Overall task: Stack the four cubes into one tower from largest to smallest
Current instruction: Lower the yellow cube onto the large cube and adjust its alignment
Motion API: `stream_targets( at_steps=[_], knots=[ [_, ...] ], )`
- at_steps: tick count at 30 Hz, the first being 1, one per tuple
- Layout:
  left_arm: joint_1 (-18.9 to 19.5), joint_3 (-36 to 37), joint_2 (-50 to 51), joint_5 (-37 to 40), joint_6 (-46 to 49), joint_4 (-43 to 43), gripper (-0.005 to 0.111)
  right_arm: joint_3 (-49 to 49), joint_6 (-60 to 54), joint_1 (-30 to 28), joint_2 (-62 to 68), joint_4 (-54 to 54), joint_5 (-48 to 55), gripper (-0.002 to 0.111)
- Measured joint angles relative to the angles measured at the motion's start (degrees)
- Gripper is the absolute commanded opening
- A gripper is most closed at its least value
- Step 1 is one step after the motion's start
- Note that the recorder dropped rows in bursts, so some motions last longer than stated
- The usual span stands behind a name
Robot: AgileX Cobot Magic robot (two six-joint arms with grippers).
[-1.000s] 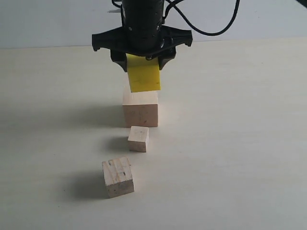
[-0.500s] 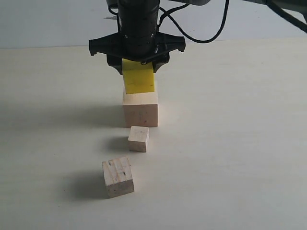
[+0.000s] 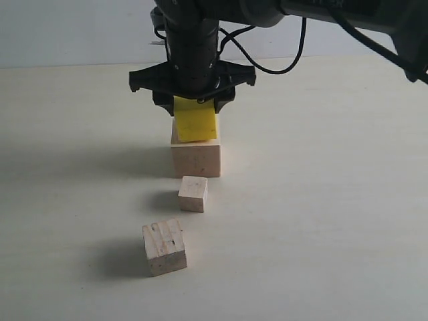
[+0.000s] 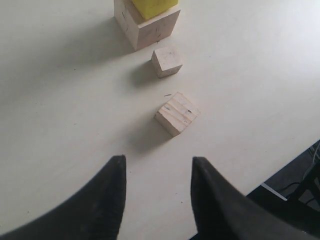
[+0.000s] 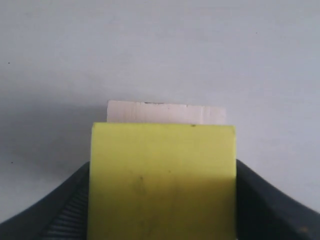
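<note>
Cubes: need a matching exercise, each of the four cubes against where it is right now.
Things:
1. yellow cube
2. large wood cube
3. small wood cube
4. striped-grain cube

Places:
A. alone on the table, nearest the exterior camera
B. on the table, directly under another cube
C. clamped in the right gripper
D. on the table, between two other wood cubes

Pairs: 1-C, 2-B, 3-D, 4-A

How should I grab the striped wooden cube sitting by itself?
Grip the striped cube by two opposite side faces, coming straight down from above. Its top is bare and all sides stand clear of the small cube; it sits turned, so rotate the left hand to match its faces.
</note>
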Motion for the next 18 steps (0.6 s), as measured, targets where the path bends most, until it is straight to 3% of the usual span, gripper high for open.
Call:
stream_targets(
  at_steps=[9, 18],
  knots=[
    [0.0, 0.0, 0.0, 0.0, 0.0, 0.0, 0.042, 0.0, 0.1, 0.0, 0.0, -0.1, -0.7, 0.003],
    [0.0, 0.0, 0.0, 0.0, 0.0, 0.0, 0.042, 0.0, 0.2, 0.0, 0.0, -0.1, -0.7, 0.045]
  ],
)
